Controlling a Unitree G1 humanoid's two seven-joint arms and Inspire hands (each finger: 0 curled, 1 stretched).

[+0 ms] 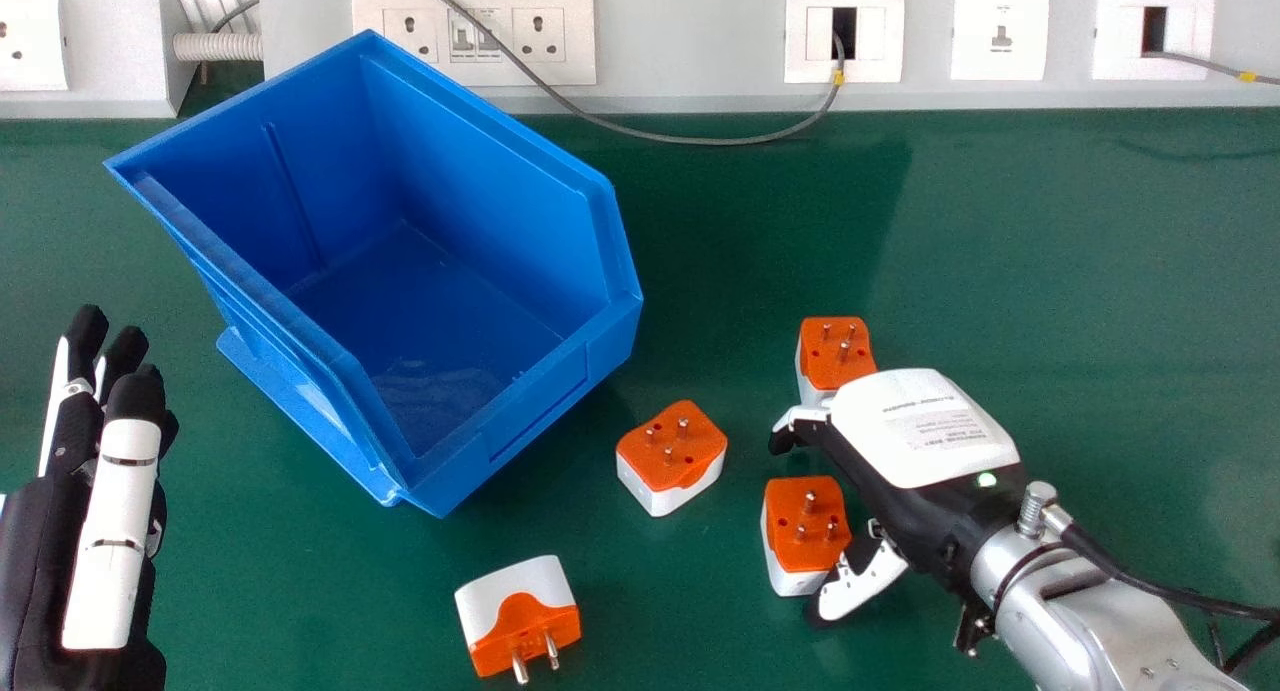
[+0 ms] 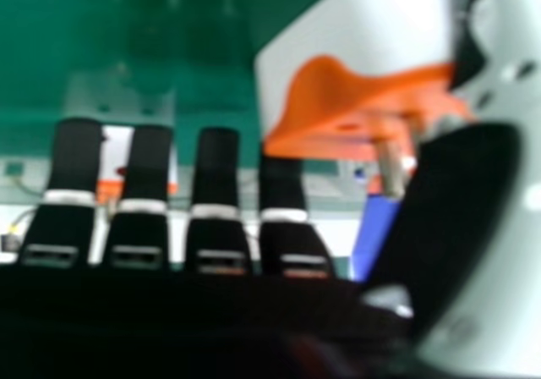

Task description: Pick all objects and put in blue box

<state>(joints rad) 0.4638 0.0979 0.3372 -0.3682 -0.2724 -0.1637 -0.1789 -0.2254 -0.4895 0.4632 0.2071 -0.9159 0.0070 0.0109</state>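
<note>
My right hand (image 1: 915, 446) is low over the table, its thumb beside the near side of an orange-and-white plug adapter (image 1: 806, 526). In the right hand view, the hand (image 2: 215, 210) has straight fingers, and the adapter (image 2: 355, 83) sits between them and the thumb, not gripped. Another adapter (image 1: 835, 351) lies just beyond the hand, a third adapter (image 1: 672, 451) to the left, and a fourth adapter (image 1: 520, 611) on its side nearer the front. The blue box (image 1: 510, 411) stands left of centre with a bare floor. At the left edge my left hand (image 1: 115, 511) is held with straight fingers.
White trunking with sockets (image 1: 690, 41) runs along the back edge of the green table (image 1: 1080, 261). A grey cable (image 1: 700, 141) droops from it behind the box. Open table lies between the left hand and the nearest adapter.
</note>
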